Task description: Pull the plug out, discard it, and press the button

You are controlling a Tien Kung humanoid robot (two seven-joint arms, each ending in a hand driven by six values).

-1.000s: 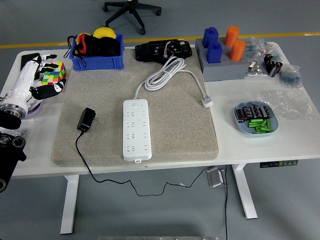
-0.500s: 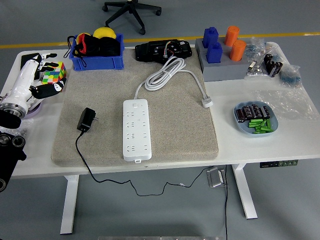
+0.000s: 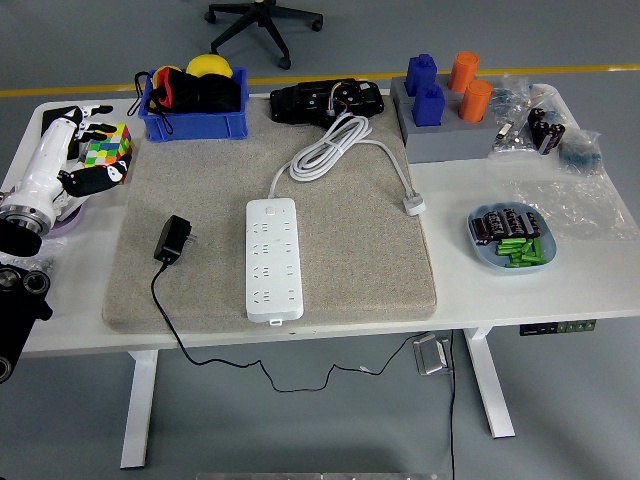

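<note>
A black plug adapter lies loose on the grey mat, just left of the white power strip and out of its sockets. Its thin black cable runs off the table's front edge. The strip's white cord is coiled behind it and ends in a white plug. My left hand rests at the table's far left, well away from the adapter, with its fingers and thumb holding a coloured cube above the table. The right arm is out of view.
A blue bin with black, red and yellow items stands at the back left, with a black device beside it. A grey block with blue and orange pegs is at the back right. A blue dish of batteries sits at right.
My left hand has stayed still, holding the cube. The adapter and power strip have stayed put.
</note>
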